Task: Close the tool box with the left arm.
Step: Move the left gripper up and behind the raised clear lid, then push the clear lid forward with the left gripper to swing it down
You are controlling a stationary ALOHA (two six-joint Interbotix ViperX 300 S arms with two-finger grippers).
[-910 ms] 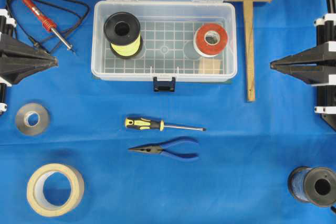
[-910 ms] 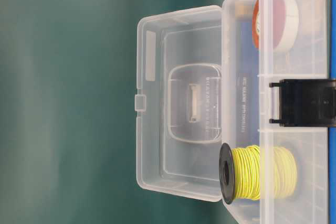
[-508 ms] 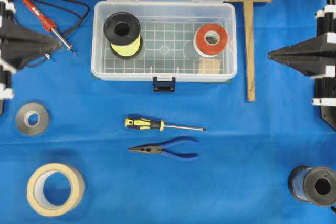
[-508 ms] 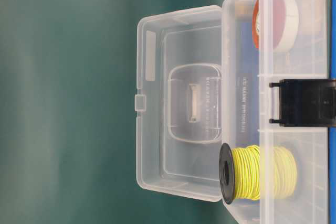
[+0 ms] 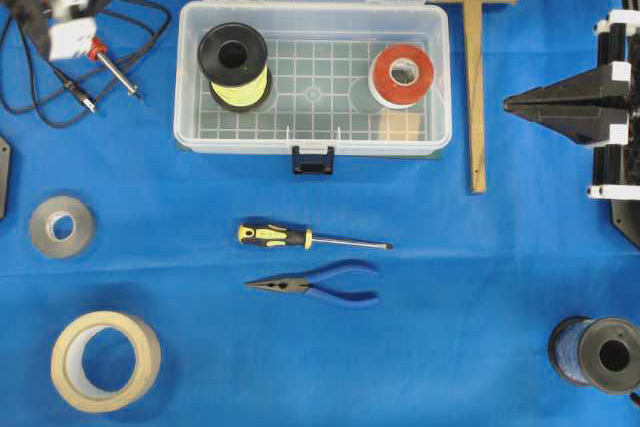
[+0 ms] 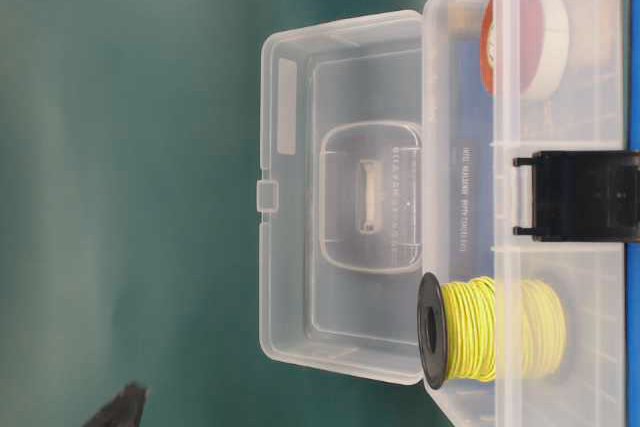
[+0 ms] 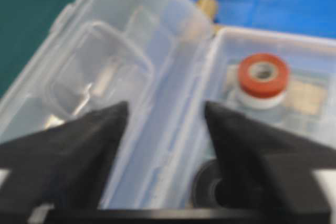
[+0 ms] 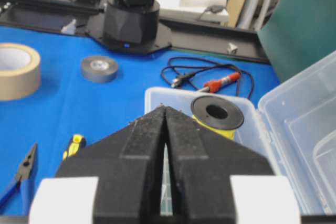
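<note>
Tool box (image 5: 312, 77) lies long axis left-right, lid upright (latch toward viewer); left end effector (image 7: 165, 114) spread apart.

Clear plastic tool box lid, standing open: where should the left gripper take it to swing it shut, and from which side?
Probably the free top edge of the clear plastic lid, near its small centre tab, farthest from the hinge. The lid stands upright behind the tool box, so come from the back, over that rim, and push it forward and down. The left gripper is open, already facing the lid from the left end.
</note>
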